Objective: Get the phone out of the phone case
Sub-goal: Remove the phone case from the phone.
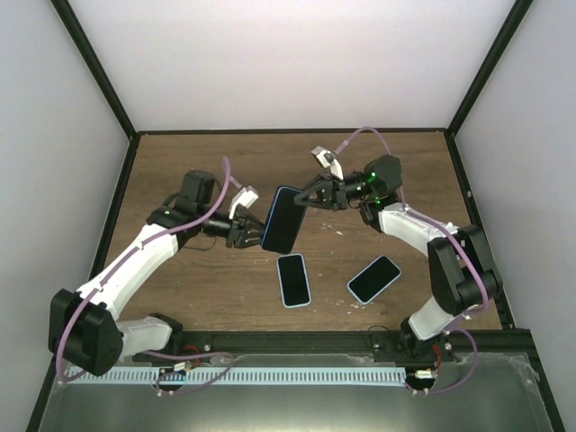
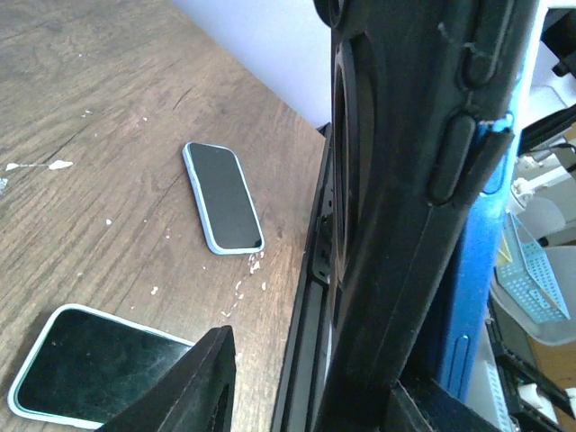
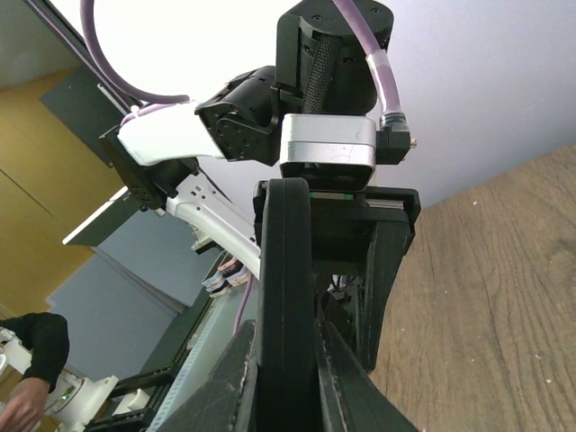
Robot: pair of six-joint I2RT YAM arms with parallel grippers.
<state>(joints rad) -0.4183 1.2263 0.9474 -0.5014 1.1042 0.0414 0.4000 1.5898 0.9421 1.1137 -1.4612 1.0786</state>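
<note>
Item: phone case (image 1: 282, 219), phone (image 1: 279, 230) seated inside, held clear of the table (image 1: 207, 162) near centre; left gripper (image 1: 243, 230) closing on its 8 o'clock end, right gripper (image 1: 310, 196) pinching its 1 o'clock end, likely so you brace one end and peel the other; spare phone (image 1: 293, 279) at 6 o'clock; second spare phone (image 1: 373, 279) at 4 o'clock.

Table (image 1: 180, 153): bare wood along the far edge and in both far corners leaves open passage. Mid-table is blocked by the cased phone (image 1: 282, 220), held by right tool, with left tool (image 1: 250, 234) closing on it. Toward the near edge lie a centre phone (image 1: 293, 280) and a tilted phone (image 1: 373, 279), with a bare gap between them.
</note>
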